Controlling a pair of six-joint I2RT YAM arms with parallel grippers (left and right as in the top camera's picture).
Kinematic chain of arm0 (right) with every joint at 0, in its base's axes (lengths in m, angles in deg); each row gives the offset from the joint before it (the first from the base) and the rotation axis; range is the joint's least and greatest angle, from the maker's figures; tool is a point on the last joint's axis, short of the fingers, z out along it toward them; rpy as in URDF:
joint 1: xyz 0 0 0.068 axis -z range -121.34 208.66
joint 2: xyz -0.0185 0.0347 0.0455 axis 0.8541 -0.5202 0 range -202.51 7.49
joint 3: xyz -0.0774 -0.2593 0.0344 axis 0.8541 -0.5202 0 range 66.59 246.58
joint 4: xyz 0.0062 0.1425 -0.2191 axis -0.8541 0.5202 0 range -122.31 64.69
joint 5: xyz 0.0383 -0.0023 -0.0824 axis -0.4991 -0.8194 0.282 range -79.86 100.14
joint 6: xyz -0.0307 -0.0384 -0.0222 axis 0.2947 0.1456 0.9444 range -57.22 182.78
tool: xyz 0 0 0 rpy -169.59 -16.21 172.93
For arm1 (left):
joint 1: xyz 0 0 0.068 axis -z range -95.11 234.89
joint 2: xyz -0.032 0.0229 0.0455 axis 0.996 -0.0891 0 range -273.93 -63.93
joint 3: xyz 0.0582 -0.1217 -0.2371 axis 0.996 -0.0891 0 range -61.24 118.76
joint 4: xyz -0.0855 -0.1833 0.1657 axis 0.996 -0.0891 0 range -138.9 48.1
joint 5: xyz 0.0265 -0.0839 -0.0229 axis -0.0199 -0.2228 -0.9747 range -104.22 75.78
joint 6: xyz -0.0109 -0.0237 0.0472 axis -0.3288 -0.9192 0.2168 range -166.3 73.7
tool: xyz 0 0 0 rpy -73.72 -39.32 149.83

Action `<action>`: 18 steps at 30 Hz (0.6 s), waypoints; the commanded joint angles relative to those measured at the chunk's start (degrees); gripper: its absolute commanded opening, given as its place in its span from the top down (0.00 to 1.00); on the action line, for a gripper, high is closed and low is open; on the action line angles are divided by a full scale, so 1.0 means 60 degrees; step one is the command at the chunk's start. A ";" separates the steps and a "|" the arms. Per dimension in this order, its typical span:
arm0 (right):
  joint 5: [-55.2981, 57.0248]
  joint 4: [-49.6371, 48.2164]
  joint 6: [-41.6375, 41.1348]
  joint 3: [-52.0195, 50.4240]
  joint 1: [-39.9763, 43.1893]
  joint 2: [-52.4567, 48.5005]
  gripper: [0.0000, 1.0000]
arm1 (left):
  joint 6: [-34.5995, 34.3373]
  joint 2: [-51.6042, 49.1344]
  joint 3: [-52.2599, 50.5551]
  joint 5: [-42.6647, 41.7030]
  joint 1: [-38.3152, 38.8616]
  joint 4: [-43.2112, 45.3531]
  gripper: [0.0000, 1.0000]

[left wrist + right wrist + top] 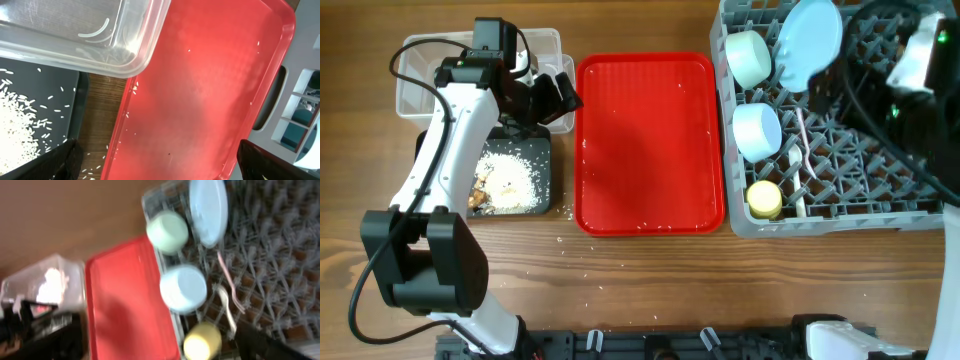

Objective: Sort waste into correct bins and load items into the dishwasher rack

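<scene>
Left of the red tray (648, 140), the left gripper (552, 100) hangs spread and empty by the corner of the clear tub (415, 80), the black tray (542, 150) of crumbs (510, 175) beside it. Right of the red tray, the rack (840, 222) holds plate (810, 40), bowls (757, 130), cup (765, 198) and cutlery (800, 160); the right gripper (160, 340) above it looks spread too, though blurred. Sorting seems nearly finished: stray grains (127, 115) on the red tray call for tipping or sweeping toward the black tray.
</scene>
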 commanded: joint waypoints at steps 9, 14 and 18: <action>0.0692 -1.1646 0.1002 -1.4684 0.0025 0.9293 0.00 | -0.0055 0.0171 0.0102 -0.0076 -0.0073 0.0025 0.00; 0.0703 -1.1828 0.0470 -1.7496 0.0025 1.2295 0.00 | -0.0055 0.0171 0.0102 -0.0076 -0.0073 0.0029 0.00; 0.0667 -1.2156 0.0251 -1.7875 0.0022 1.2950 0.00 | -0.0055 0.0171 0.0102 -0.0076 -0.0073 0.0029 0.00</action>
